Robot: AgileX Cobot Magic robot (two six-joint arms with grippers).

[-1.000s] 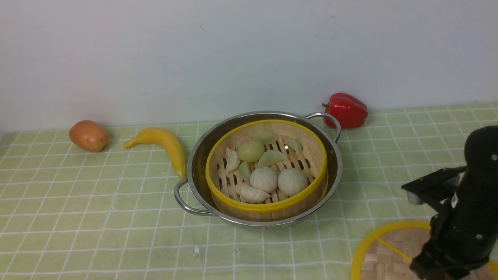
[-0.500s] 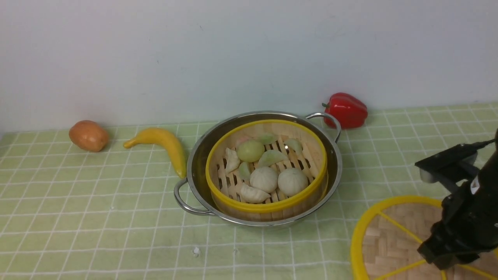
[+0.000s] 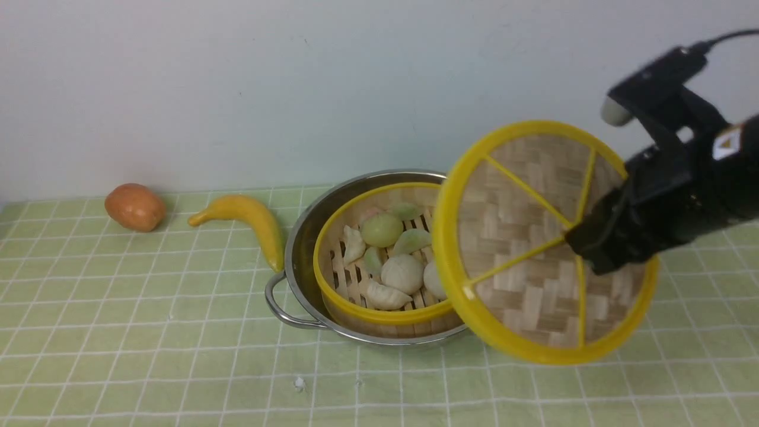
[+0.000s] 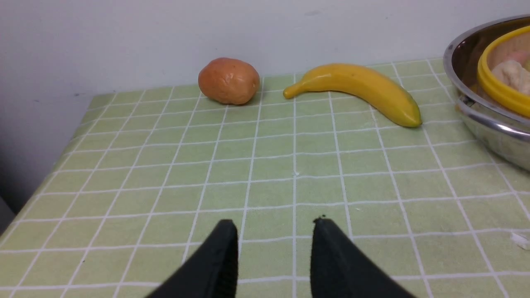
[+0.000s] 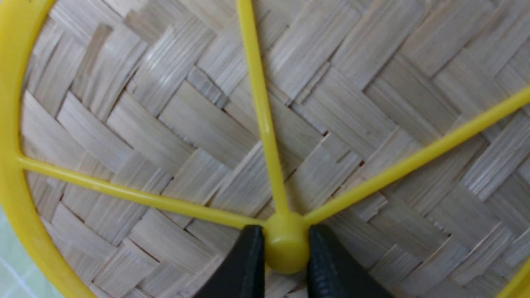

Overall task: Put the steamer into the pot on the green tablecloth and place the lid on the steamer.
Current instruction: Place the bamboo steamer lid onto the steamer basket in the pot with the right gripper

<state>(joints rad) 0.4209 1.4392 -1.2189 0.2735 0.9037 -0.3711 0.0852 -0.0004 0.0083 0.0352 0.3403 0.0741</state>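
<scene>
Tablecloth [image 3: 148,332], pale green with a white grid, fills the foreground. Nearest the robot, the left gripper [image 4: 275,231] hangs low over bare cloth, its two black jaws apart with nothing between them. Further right, the right gripper [image 5: 285,248] is clamped on the small yellow knob [image 5: 285,238] at the centre of the lid [image 3: 522,255], one jaw on each side. The lid is clear of the cloth and steeply tilted, its woven face and yellow spokes turned towards the camera. In the front view it overlaps the right side of the pot [image 3: 296,249]. Inside the pot sits the steamer [image 3: 356,305], uncovered, with white and pale green dumplings on its slats. Beyond the pot's left side lie a banana [image 3: 255,219] and a brown potato [image 3: 135,206], near the white wall.

The step in hand looks like carrying the lid to the steamer. To do it well, the lid should be brought level, centred over the steamer's yellow rim, then lowered straight down. The knob is small, so the lid may swing in the grip; a slow move seems wise. The jaws should part only once the lid rests on the steamer all round.
</scene>
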